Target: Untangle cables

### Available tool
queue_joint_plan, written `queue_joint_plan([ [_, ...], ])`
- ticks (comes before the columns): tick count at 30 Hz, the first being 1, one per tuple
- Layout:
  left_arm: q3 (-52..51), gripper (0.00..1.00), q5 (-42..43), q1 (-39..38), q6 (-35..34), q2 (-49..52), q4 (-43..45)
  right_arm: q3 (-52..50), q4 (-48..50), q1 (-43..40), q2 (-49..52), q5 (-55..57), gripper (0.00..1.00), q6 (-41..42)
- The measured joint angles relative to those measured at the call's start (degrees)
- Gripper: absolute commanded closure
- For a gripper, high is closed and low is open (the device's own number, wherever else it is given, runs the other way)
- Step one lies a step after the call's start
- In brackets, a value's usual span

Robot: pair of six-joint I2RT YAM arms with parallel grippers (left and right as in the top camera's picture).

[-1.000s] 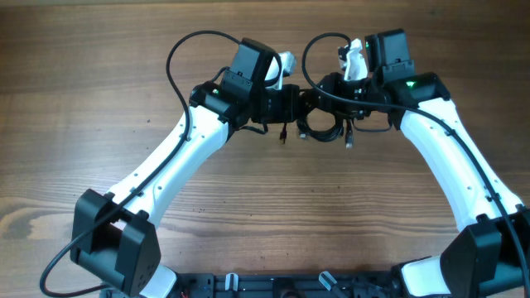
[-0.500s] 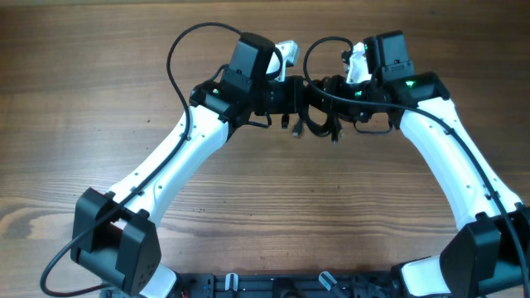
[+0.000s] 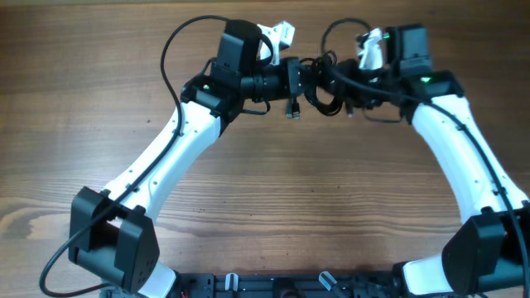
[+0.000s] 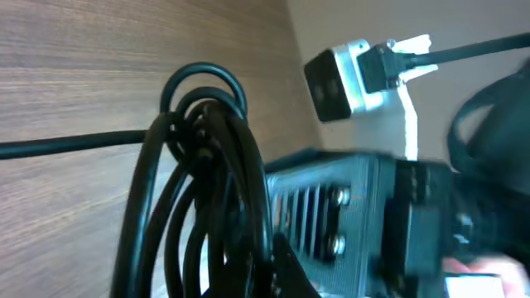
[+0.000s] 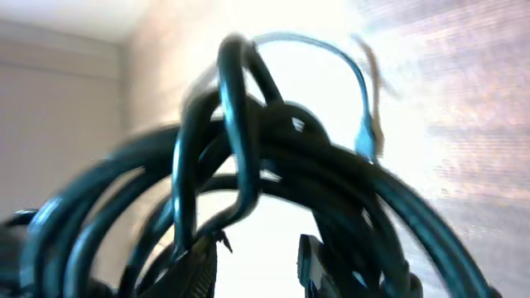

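Black cables, dangling plug overhead

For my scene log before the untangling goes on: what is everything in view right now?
bundle of thin black cables: one tangle, black, held above the table between both arms.
metal-tipped plug ends: at least two, black, hanging under the bundle.
wooden table: one, brown, beneath everything.
wrist cameras: two, white, one beside each arm's tip.
thick black wires: one loop per arm, black.
white robot arms: two, white with black joints, meeting at the far side.
left fingers: black, shut on the bundle.
right fingers: black, part open at the bundle's other side.
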Motion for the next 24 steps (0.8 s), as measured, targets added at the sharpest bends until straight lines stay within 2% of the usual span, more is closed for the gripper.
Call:
queue_joint_plan([
  [6, -0.1, 0.96, 10.7, 2.2, -7.2, 0.3, 11.1, 0.0, 8.7, -4.2, 0.0, -12.8, 0.62, 3.2],
  [11, -0.1, 0.96, 13.7, 2.5, -9.3, 0.3, 13.2, -0.1, 15.0, -4.3, 0.1, -16.9, 0.62, 7.5],
  [18, -0.1, 0.96, 16.5, 4.7, -8.9, 0.2, 13.0, -0.1, 15.3, -4.7, 0.4, -21.0, 0.63, 9.0],
  [24, -0.1, 0.96, 20.6, 8.4, -5.6, 0.2, 13.0, -0.1, 16.0, -4.7, 0.4, -21.8, 0.62, 10.1],
])
